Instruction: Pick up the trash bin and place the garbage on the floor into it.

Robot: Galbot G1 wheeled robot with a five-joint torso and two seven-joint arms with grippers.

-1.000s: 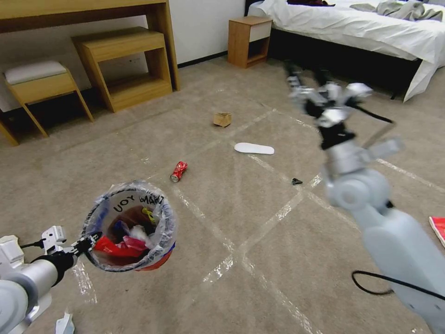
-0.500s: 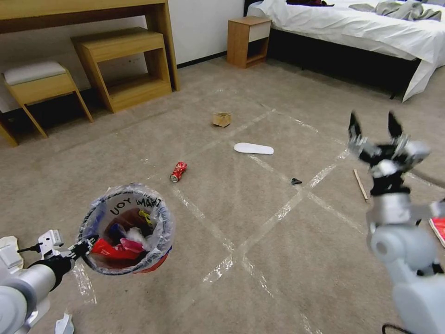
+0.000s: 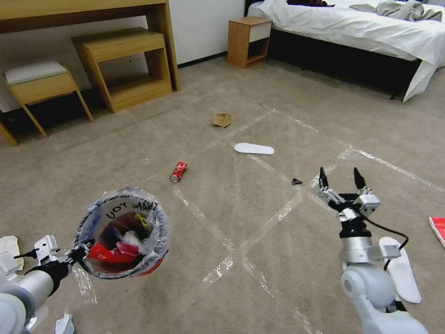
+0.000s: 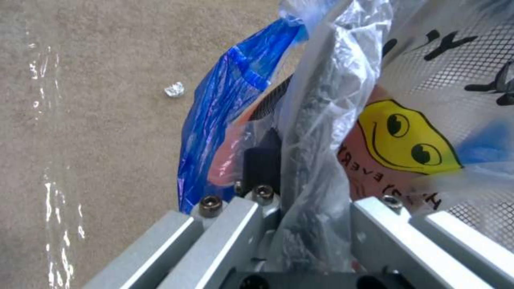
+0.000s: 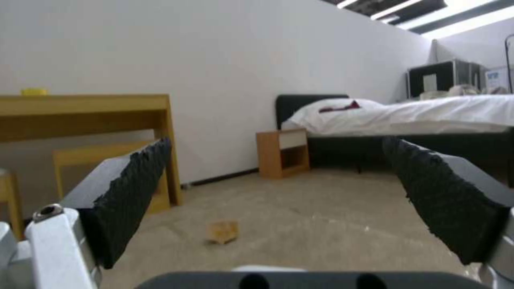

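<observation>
Pinched only at its bagged rim by the left gripper, lower left, the bin could slip; the right gripper, lower right, is held open, empty.

White wall, wooden desk, nightstand, white-sheeted bed.

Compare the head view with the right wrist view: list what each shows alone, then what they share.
Head view alone: the left gripper clamped on the trash bin rim, a crushed can, two white slippers and tape lines on the floor.

Right wrist view alone: the ceiling lights.

Both: the open right gripper, small cardboard box, nightstand, bed and desk.
</observation>
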